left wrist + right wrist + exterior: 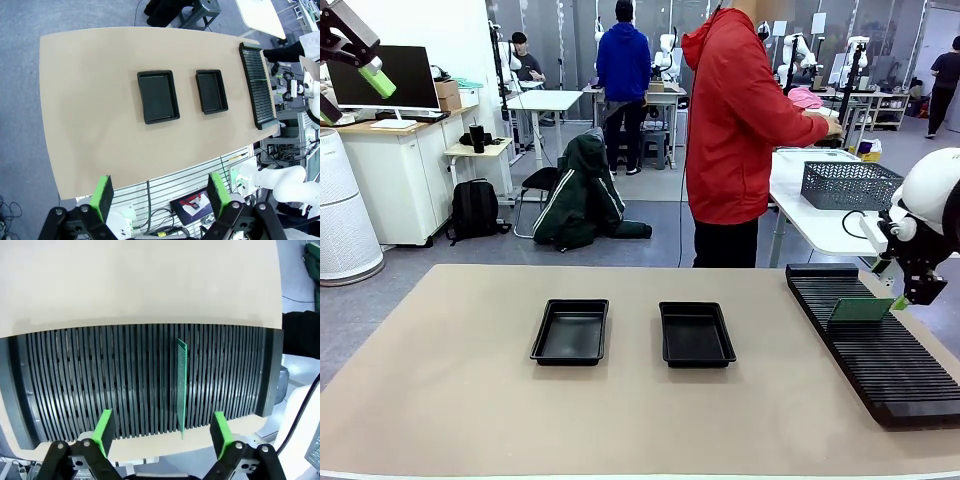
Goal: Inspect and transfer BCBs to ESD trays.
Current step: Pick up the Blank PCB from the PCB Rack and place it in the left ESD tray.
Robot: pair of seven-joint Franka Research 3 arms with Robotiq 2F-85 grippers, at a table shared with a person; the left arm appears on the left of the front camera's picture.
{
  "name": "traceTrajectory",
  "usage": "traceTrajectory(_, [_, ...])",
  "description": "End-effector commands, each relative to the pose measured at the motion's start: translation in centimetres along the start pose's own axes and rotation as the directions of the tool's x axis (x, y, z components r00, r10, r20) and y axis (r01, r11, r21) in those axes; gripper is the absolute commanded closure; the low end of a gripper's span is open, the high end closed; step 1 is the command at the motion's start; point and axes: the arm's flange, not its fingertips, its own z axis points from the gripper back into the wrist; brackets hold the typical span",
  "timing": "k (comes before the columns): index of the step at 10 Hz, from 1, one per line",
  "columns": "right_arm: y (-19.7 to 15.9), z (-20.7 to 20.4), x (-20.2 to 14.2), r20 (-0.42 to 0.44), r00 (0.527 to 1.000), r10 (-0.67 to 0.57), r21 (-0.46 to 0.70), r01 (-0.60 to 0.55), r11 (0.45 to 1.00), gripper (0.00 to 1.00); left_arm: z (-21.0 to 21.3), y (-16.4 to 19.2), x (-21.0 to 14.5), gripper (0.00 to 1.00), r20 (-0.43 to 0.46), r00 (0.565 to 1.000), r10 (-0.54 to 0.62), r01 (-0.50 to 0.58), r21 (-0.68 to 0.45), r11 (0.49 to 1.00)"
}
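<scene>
bcb (pixel 181 385) upright in slotted rack (pixel 100 370); right fingers (pixel 106 429) wide, empty. i'd centre them astride its top edge, then close gently. left fingers (pixel 103 195) wide.

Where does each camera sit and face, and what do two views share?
Front view: fixed on the robot's side, facing across the table to a person in red; left hand raised, right hand by the rack.
Left wrist view: high up, looking down past its open fingers on both ESD trays.
Right wrist view: just over the rack, looking between its open fingers at one upright BCB.
Front and left wrist views share trays and rack.
</scene>
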Motion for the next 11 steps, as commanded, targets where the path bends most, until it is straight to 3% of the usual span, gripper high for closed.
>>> traceTrajectory(1, [-1.2,-1.7,-0.9,0.018,0.999,0.029,-0.007,-0.029,1.0,0.0,-0.1,0.0,-0.1,0.0,-0.007,1.0,0.002,-0.002,0.009,1.0])
traceTrajectory(7, [-2.8,-4.9,-1.3,0.043,0.999,0.016,0.027,-0.018,0.999,0.0,-0.1,0.0,-0.1,0.0,-0.007,1.0,0.002,-0.002,0.009,1.0])
traceTrajectory(11, [-2.2,-4.2,-0.6,0.024,1.0,-0.004,0.044,0.003,0.999,0.0,-0.1,0.0,-0.1,0.0,-0.007,1.0,0.002,-0.002,0.009,1.0])
